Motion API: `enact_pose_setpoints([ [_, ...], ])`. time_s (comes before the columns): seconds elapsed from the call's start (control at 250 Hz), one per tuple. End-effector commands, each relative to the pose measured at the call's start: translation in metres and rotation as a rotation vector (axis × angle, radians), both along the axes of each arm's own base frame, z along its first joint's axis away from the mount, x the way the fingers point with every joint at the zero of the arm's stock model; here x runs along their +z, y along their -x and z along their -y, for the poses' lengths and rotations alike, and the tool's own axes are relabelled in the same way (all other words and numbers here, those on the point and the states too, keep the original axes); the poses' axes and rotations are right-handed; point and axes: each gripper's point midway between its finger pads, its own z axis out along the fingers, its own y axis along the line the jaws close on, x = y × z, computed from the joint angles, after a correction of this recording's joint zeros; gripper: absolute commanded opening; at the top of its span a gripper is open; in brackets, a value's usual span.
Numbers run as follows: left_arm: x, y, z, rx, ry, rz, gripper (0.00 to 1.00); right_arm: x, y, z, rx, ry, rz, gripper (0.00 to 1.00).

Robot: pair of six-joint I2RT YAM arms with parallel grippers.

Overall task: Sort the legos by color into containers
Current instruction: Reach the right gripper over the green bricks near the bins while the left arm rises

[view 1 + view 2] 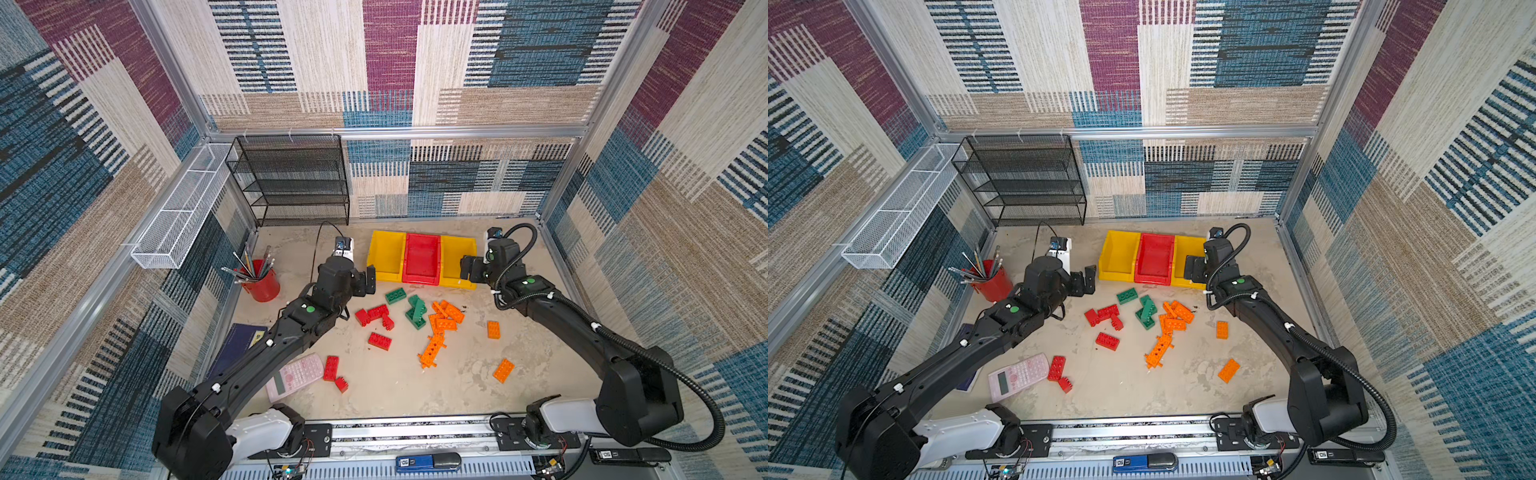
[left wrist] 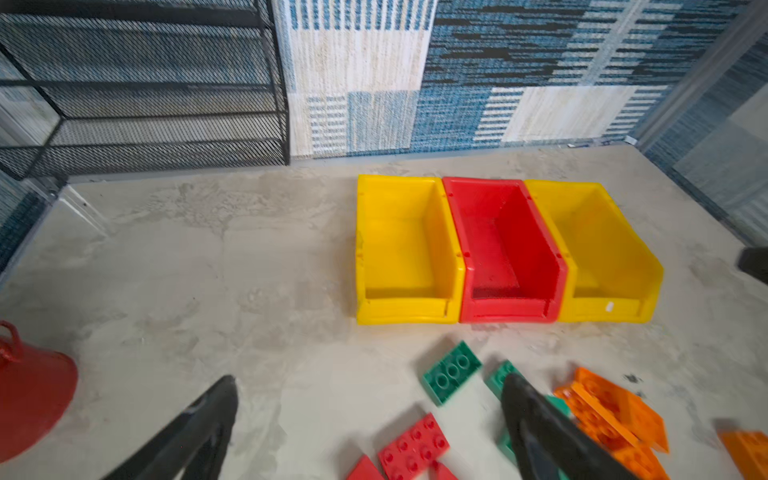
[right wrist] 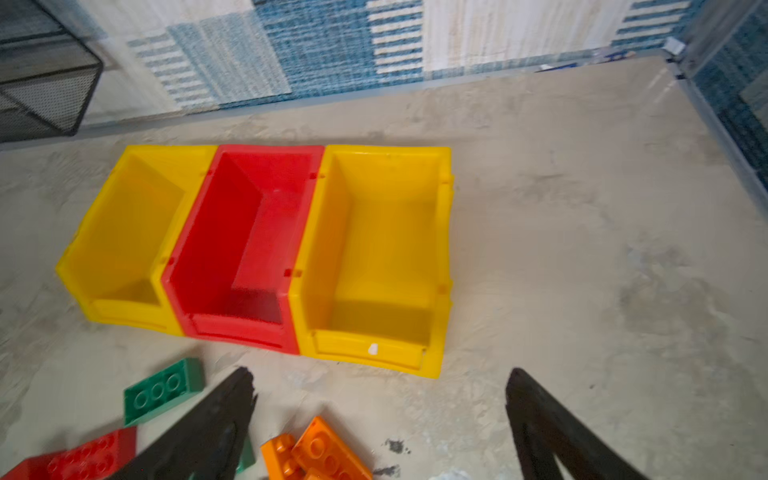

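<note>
Yellow and red containers (image 2: 536, 249) stand side by side just ahead of both my tools. My left gripper (image 2: 370, 380) is spread wide, holding nothing, and so is my right gripper (image 3: 380, 372). The red, green and orange legos (image 2: 452, 372) lie scattered on the table (image 1: 395, 395) under and behind my fingertips.

- The left arm (image 1: 266, 353) hides much of the blue notebook (image 1: 239, 343).
- The right gripper (image 1: 468, 268) covers a near corner of the right yellow bin (image 1: 455, 251).
- The left wrist view cuts off the red pencil cup (image 2: 33, 395).
</note>
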Motion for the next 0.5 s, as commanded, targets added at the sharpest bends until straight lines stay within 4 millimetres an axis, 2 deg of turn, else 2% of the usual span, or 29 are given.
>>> enact_pose_setpoints([
  [0.0,-0.016,0.022,-0.001,0.042,-0.035,-0.053,0.99,-0.013,0.012,-0.018,0.051,-0.026,-0.078,0.95],
  [0.192,-0.02,0.051,0.006,-0.002,-0.062,-0.078,0.99,-0.03,0.027,-0.063,0.156,-0.079,-0.203,0.89],
  [0.288,-0.02,0.054,0.003,-0.006,-0.053,-0.063,0.99,-0.033,0.034,-0.091,0.222,-0.119,-0.251,0.83],
  [0.496,-0.024,0.054,-0.002,-0.014,-0.081,-0.015,0.99,-0.05,0.039,-0.122,0.211,-0.165,-0.35,0.81],
])
